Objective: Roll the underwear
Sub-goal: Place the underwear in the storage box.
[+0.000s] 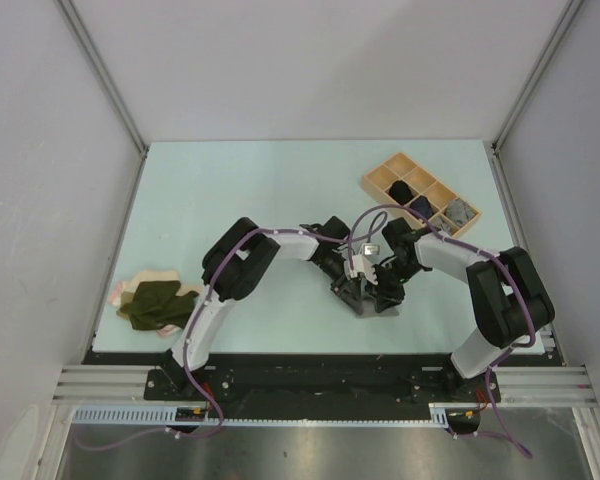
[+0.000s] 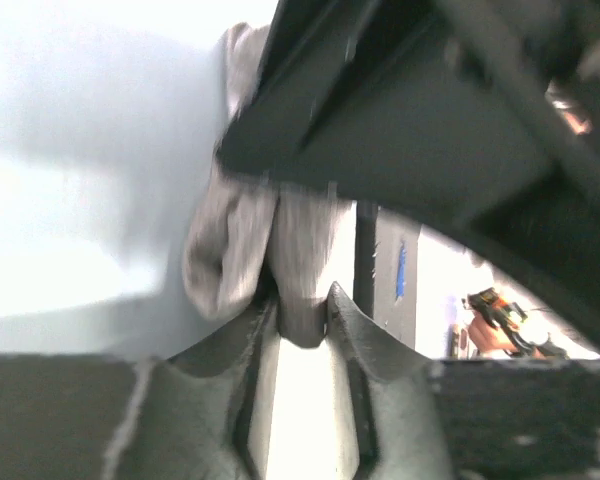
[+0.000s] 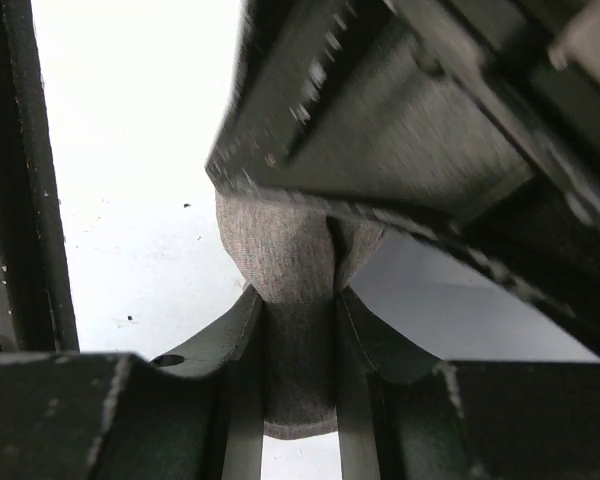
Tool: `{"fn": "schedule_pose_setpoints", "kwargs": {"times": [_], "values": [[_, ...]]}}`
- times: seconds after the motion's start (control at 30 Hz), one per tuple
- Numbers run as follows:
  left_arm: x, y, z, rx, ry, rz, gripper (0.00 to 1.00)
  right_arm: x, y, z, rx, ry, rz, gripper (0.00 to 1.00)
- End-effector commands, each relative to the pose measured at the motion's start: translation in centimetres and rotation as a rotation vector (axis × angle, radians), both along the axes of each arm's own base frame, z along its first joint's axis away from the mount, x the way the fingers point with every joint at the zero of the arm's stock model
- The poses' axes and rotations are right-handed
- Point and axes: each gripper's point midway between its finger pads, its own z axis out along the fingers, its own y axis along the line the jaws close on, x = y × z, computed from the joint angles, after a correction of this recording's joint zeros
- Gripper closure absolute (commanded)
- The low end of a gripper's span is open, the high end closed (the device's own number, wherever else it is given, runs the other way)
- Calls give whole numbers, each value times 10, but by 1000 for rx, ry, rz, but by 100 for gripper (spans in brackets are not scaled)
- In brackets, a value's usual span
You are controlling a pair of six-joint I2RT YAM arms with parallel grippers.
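Olive and pink underwear [image 1: 158, 303] lie at the table's [image 1: 260, 190] left edge. Mid-table, the left gripper [image 2: 302, 312] and right gripper [image 3: 300, 320] each pinch the grey underwear [image 1: 373, 305], seemingly mid-roll; next, tighten the bundle without slipping, before the wooden tray [image 1: 378, 183]

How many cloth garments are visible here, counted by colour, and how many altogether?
Grey cloth garment: 3, one at the centre, two in the light wooden compartment tray.
Dark navy or black cloth garment: 2, both in that tray.
Olive green cloth garment: 1.
Pale pink-beige cloth garment: 1.
Total: 7.
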Motion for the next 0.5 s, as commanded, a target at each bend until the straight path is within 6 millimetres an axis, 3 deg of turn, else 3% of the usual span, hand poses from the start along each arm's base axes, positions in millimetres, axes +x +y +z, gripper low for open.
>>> {"fn": "schedule_pose_setpoints", "kwargs": {"times": [0.0, 0.07, 0.1, 0.13, 0.17, 0.27, 0.47], "values": [[42, 27, -45, 208, -238, 172, 67, -17, -9, -22, -73, 55, 38, 100], [53, 29, -23, 180, -272, 246, 61, -16, -9, -22, -74, 51, 37, 100], [70, 28, -13, 128, -317, 294, 58, -16, -9, -22, -75, 49, 36, 100], [71, 35, -12, 130, -315, 321, 57, -15, -9, -20, -69, 44, 32, 100], [77, 36, 6, 101, -329, 359, 56, -13, -9, -18, -62, 39, 27, 100], [94, 45, 27, 63, -379, 438, 56, -8, -7, -7, -14, 15, 7, 100], [113, 55, 48, 17, -406, 544, 59, 9, -5, 23, 111, -33, -69, 100]]}}
